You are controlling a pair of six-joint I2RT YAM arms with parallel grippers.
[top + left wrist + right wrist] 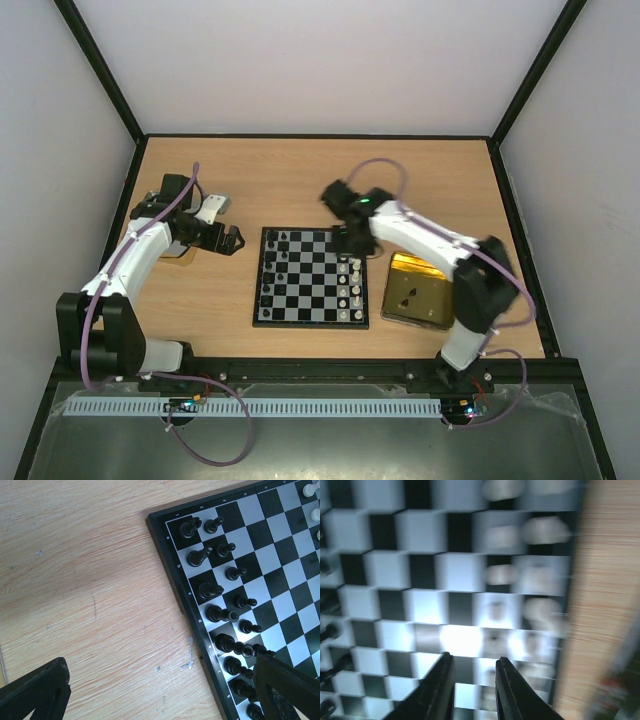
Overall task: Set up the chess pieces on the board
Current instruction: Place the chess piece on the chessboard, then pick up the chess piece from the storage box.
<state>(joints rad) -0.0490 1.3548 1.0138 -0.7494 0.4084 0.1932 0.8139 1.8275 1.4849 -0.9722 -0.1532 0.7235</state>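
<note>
Centre of the top view, on the wooden table point(300, 190): the board point(312, 290), flat and square to the frame. Carries the chess pieces point(216, 613) in two bands: black ones two columns deep along its left edge, white ones two columns deep along its right edge.

Looks close to complete on the black side in the left wrist view, with a full outer file. Cannot count the inner file to its end, since it runs under the finger at lower right.

Reads less surely on the white side. Hides the upper right corner squares under the right gripper point(348, 240), and smears the white men into pale blobs in the right wrist view. Leaves, at a guess, only a piece or two for that corner, plus any straightening of leaning figures.

Shows the right jaws parted a little above the board, with checkered squares and no piece visible between them, though the blur makes this less than certain.

Just right of the board, at right centre: a gold tin point(420, 292), with dark specks in it too small to name.

Left of the board and apart from it: the left gripper point(232, 240), jaws spread wide and holding nothing, hanging over the wood beside the black ranks.
</note>
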